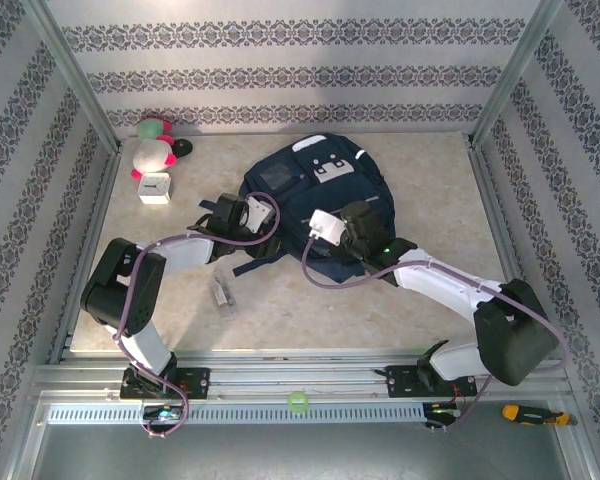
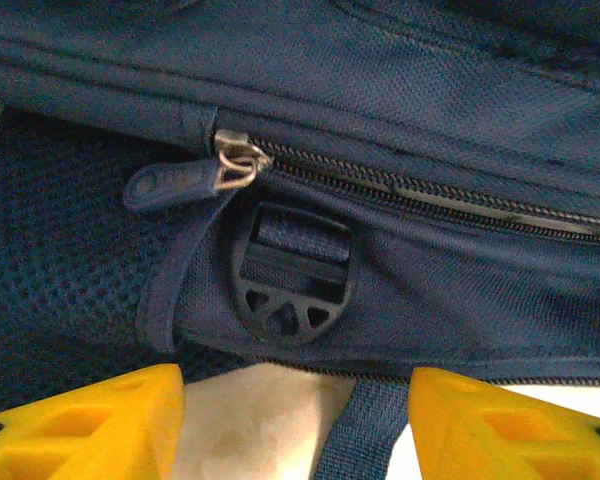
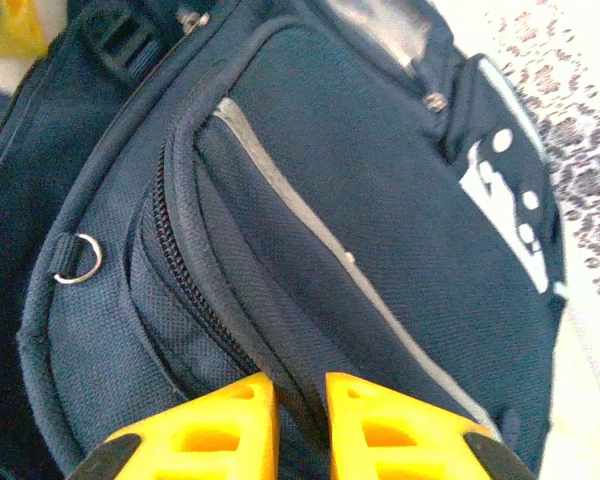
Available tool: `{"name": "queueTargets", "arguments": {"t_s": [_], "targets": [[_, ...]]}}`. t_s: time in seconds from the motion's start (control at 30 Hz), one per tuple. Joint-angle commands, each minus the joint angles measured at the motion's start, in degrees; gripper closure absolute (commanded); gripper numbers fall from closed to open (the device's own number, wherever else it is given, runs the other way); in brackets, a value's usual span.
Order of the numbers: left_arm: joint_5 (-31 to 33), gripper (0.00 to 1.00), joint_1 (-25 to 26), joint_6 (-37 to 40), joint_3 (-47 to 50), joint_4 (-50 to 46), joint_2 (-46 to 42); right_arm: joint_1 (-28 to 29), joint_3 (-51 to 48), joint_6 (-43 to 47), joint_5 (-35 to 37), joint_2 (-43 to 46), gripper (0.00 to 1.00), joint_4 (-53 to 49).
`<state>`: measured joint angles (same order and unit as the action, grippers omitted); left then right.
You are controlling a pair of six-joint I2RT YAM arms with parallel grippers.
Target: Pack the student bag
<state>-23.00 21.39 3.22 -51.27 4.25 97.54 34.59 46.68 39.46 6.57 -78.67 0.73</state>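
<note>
In the middle of the pale desk (image 1: 420, 300), toward its far side, lies the large navy-blue fabric backpack (image 1: 300, 200) with grey-white patches. The left claw (image 2: 295, 420) is at the backpack's left edge, yellow fingers (image 2: 90, 425) wide apart. A dark strap (image 2: 355, 435) runs between them, below a black plastic buckle (image 2: 292, 290) and a metal zip puller (image 2: 235, 165). The right claw (image 3: 300, 425) is narrow, nipping a ridge of the backpack's piping beside a zip.
</note>
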Motion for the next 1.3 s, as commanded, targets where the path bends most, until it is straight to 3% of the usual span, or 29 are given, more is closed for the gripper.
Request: {"name": "queueTargets", "arguments": {"t_s": [0.0, 0.13, 0.2, 0.3, 0.67, 0.8, 0.97, 1.07, 1.17, 1.27], "targets": [[0.59, 0.39, 0.26, -0.53, -2.18, 5.29, 0.2, -1.18, 2.5, -1.78, -0.34, 2.75, 0.85, 4.68], [-0.52, 0.38, -1.33, -3.52, -4.06, 7.12, 1.01, -2.2, 2.7, -2.59, -1.39, 3.76, 0.86, 5.3], [1.99, 0.38, -1.93, -3.75, -6.37, 4.25, 2.49, -2.55, 2.72, -2.65, -1.81, 3.96, 0.87, 5.33], [1.77, 0.39, -2.07, -0.63, -11.0, -1.23, 5.41, -2.94, 2.81, -2.72, -2.35, 3.75, 0.87, 5.5], [-1.16, 0.38, -2.0, 2.08, -12.01, 1.62, 9.79, -3.39, 3.07, -3.47, -3.84, 3.44, 0.87, 6.33], [-4.34, 0.52, -2.04, -0.96, -11.21, 6.56, 11.61, -3.56, 3.16, -3.94, -4.31, 3.7, 0.87, 6.3], [-6.59, 0.76, -1.53, -3.67, -7.84, 13.33, 9.94, -3.65, 3.16, -5.33, -4.63, 4.07, 0.86, 5.09], [-7.65, 0.93, -1.36, -4.14, -6.08, 12.69, 7.39, -4.28, 2.99, -6.16, -5.04, 3.67, 0.86, 4.28], [-11.93, 1.0, -1.39, -5.19, -3.66, 12.65, 4.63, -5.03, 2.8, -7.6, -5.91, 3.35, 0.86, 4.27], [-15.95, 1.0, -1.41, -7.47, -1.42, 13.29, 2.49, -5.41, 2.96, -8.58, -6.37, 2.66, 0.87, 4.27]]}}
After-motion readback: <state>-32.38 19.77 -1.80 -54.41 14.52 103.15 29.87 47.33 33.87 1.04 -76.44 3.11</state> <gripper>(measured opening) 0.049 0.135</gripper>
